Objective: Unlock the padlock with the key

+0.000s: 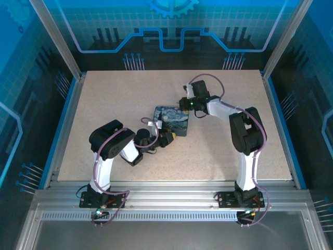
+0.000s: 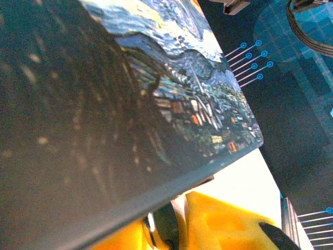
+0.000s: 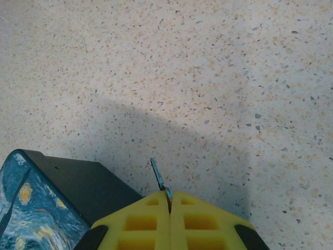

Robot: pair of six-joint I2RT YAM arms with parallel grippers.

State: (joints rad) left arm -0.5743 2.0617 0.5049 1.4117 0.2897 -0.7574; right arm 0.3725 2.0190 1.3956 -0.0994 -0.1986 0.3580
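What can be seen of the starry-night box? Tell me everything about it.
The box is flat and squarish, its top printed with a swirling blue-and-yellow night sky, its sides plain dark. It sits askew on the table. The left gripper is at its near edge, contact unclear; the right gripper, shut on a thin key, hangs just off its far corner.

No words, brands or numbers are legible; the box (image 1: 173, 121) carries a swirling night-sky painting; the back wall (image 1: 171, 31) shows a gear emblem and circuit lines.
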